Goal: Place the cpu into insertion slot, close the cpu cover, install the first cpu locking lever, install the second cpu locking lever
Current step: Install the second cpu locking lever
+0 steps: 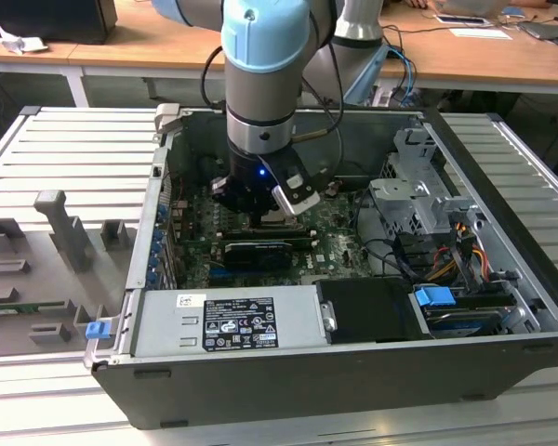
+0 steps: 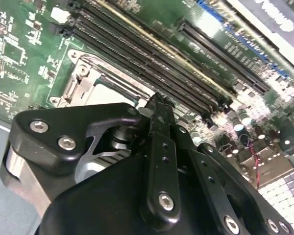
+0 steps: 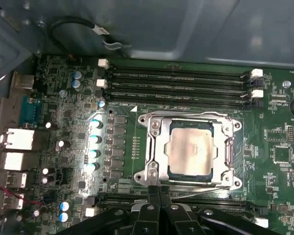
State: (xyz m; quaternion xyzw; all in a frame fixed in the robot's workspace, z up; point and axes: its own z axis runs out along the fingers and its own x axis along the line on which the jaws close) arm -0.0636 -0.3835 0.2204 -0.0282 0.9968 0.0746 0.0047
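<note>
The cpu is sitting metal-side up inside the insertion slot, with the silvery cpu cover lying closed around it. In the first wrist view the gripper is hanging just beside the socket's edge, its fingertips pressing together and pinching nothing, right by a thin locking lever. In the exterior view the arm is reaching straight down into the open computer case, over the green motherboard.
</note>
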